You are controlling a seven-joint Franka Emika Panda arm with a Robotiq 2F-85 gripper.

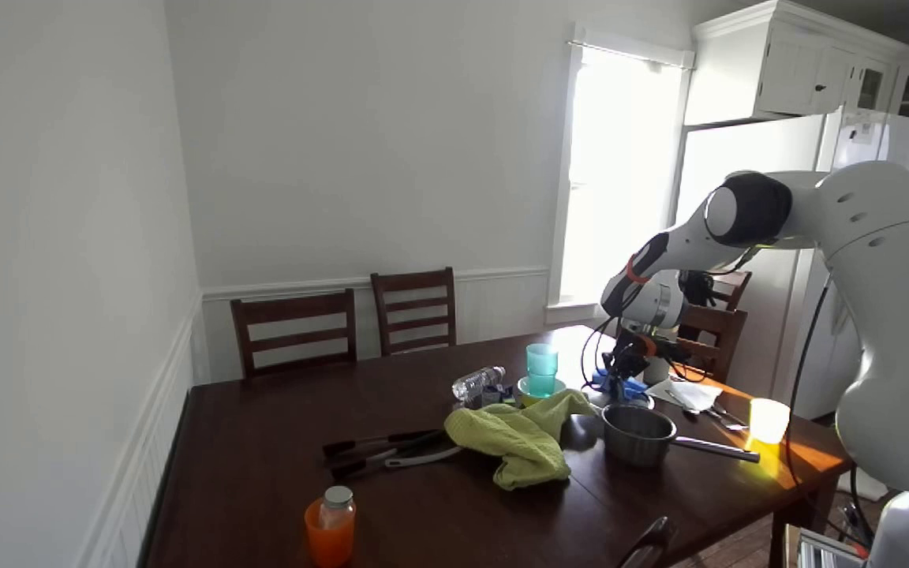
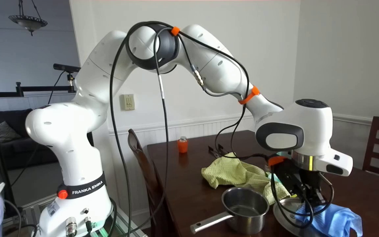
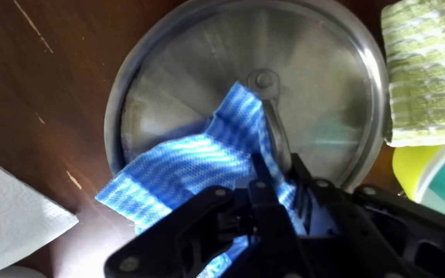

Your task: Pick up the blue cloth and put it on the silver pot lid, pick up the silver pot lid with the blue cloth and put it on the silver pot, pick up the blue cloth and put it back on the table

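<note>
The end effector (image 3: 277, 158) grasps the blue cloth (image 3: 184, 166) and, seemingly, the handle (image 3: 277, 133) of the lid (image 3: 222, 69) beneath, which rests on the tabletop (image 2: 189, 184). The uncovered pot (image 2: 247, 222) stands near, so step two looks in hand: next, lift the lid level and set it on.

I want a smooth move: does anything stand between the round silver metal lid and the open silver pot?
Nothing visible stands between the lid and the pot; a corner of the crumpled yellow-green cloth reaches beside the gap.
</note>
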